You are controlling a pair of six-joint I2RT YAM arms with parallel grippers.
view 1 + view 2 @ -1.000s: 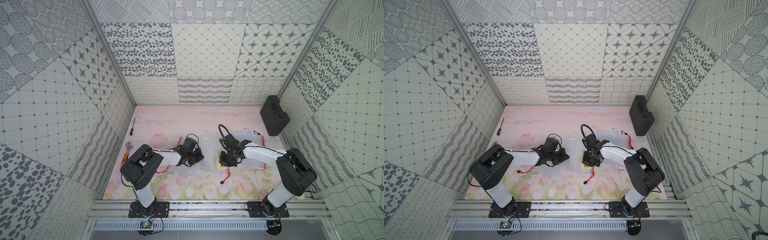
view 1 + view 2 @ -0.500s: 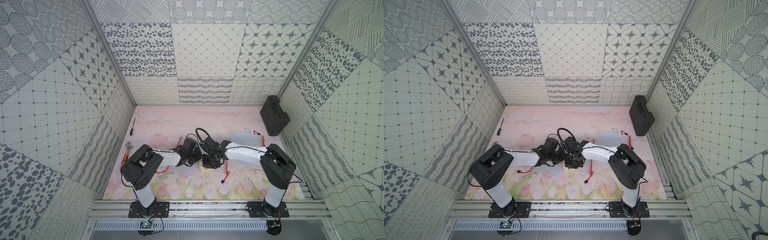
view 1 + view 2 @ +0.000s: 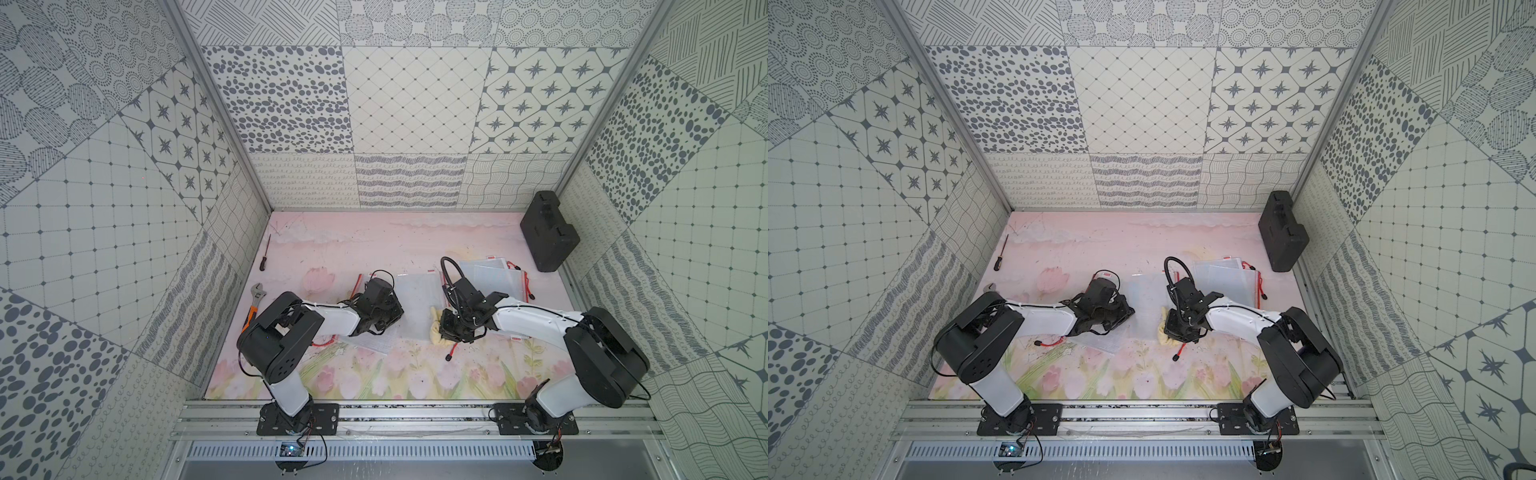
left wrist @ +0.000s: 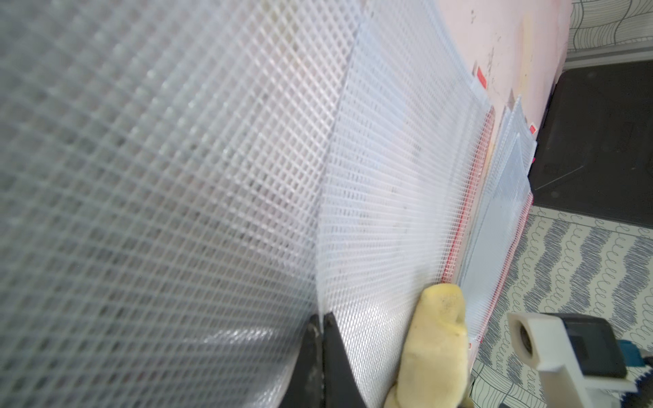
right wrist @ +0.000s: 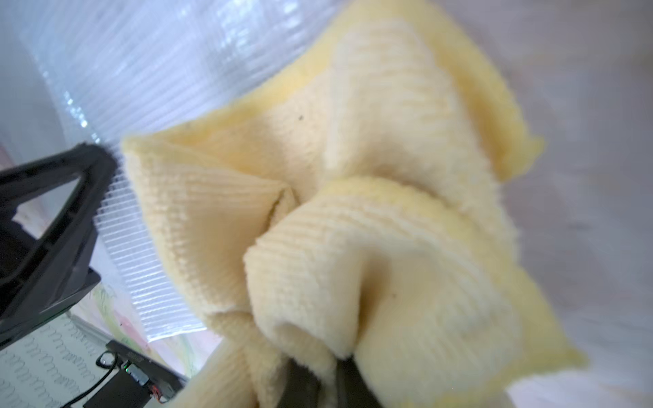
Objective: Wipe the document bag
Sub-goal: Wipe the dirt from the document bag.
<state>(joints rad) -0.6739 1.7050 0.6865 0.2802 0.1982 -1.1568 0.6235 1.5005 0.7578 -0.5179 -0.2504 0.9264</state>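
The document bag point(image 3: 415, 291) point(image 3: 1144, 291) is a clear mesh pouch with red zip trim, lying flat mid-table. My left gripper point(image 3: 397, 316) point(image 3: 1128, 311) is shut on its near-left edge; the left wrist view shows the black jaws point(image 4: 322, 318) pinching the mesh bag point(image 4: 388, 194). My right gripper point(image 3: 446, 332) point(image 3: 1173, 332) is shut on a bunched yellow cloth point(image 3: 435, 332) point(image 3: 1167, 334) point(image 5: 388, 212), which presses on the bag's right edge. The cloth point(image 4: 438, 335) hides the right fingertips point(image 5: 325, 381) almost fully.
A stack of more clear bags point(image 3: 494, 274) lies behind the right arm. A black case point(image 3: 548, 232) stands at the back right wall. A screwdriver point(image 3: 264, 257) and a wrench point(image 3: 257, 295) lie by the left wall. A red zip cord point(image 3: 451, 353) trails toward the front.
The right gripper swept the cloth left across the bag up to the left gripper, then came back to the bag's right edge. The left gripper kept its hold in place.
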